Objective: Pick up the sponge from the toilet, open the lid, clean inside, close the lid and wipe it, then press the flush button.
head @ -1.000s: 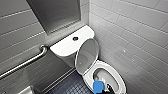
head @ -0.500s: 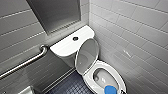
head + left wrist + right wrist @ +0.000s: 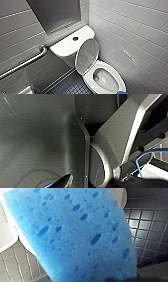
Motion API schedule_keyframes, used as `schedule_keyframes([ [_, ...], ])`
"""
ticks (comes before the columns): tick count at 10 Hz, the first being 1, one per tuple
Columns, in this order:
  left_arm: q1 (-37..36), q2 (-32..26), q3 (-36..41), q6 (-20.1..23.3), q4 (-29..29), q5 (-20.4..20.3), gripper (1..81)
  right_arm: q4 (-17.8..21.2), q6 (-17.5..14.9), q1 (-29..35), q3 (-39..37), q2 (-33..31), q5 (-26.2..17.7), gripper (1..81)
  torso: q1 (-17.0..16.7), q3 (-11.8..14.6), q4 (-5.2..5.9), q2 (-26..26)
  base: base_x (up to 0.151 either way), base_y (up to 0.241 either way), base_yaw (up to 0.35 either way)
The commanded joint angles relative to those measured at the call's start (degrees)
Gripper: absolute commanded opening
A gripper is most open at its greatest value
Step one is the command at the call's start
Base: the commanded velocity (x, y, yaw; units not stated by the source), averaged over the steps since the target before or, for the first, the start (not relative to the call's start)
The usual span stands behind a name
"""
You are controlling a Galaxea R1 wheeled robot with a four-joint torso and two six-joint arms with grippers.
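The white toilet (image 3: pixel 67 46) stands in the corner with its boxy tank against the wall. Its oval lid (image 3: pixel 87 56) is raised and leans back against the tank, so the bowl (image 3: pixel 105 78) is uncovered. A round flush button (image 3: pixel 75 38) sits on the tank's top. A corner of the bright blue sponge (image 3: pixel 122 92) shows just past the bowl's near rim. In the right wrist view the porous sponge (image 3: pixel 72 235) is very close, with my right gripper (image 3: pixel 120 280) shut on it above the dark floor tiles. My left gripper is open with nothing in it.
A steel grab bar (image 3: pixel 25 63) runs along the tiled wall left of the tank. A white tiled wall (image 3: pixel 135 37) stands close on the toilet's right. Dark small-tiled floor (image 3: pixel 71 86) lies in front of the bowl.
The blue sponge has slid from the bowl's front rim toward the lower right edge of the head view. The toilet and its raised lid have not moved.
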Motion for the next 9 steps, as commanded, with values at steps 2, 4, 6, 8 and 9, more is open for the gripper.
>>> schedule_keyframes([
  [2, 0.97, -0.74, 1.31, 0.14, 0.16, 4.88, 81.1, -2.24, 0.05, -7.16, -0.10, -6.42, 2.63, 1.0, 0.00, 0.00, 0.00, 0.00, 0.000, 0.000, 0.000],
  [4, 0.19, -1.79, 3.41, 0.22, 0.08, 4.97, 81.1, -6.71, 0.05, -13.05, -1.16, -8.80, 3.16, 1.0, 0.00, 0.00, 0.00, 0.00, 0.000, 0.000, 0.000],
  [6, -1.13, -3.81, 7.44, 0.14, 0.08, 4.97, 81.1, -11.18, 0.05, -19.45, -3.87, -8.10, 5.96, 1.0, 0.00, 0.00, 0.00, 0.00, 0.000, 0.000, 0.000],
  [8, -2.98, -5.66, 10.62, 0.05, 0.08, 5.06, 81.1, -15.25, 0.05, -24.65, -8.35, -5.20, 7.90, 1.0, -3.69, 0.00, 0.00, 5.73, 0.000, 0.000, 0.000],
  [9, -4.38, -6.19, 11.86, 0.05, -0.10, 5.49, 81.1, -16.22, 0.05, -26.94, -12.13, -2.65, 8.17, 1.0, -3.89, 0.00, 0.00, 6.04, 0.000, 0.000, 0.000],
])
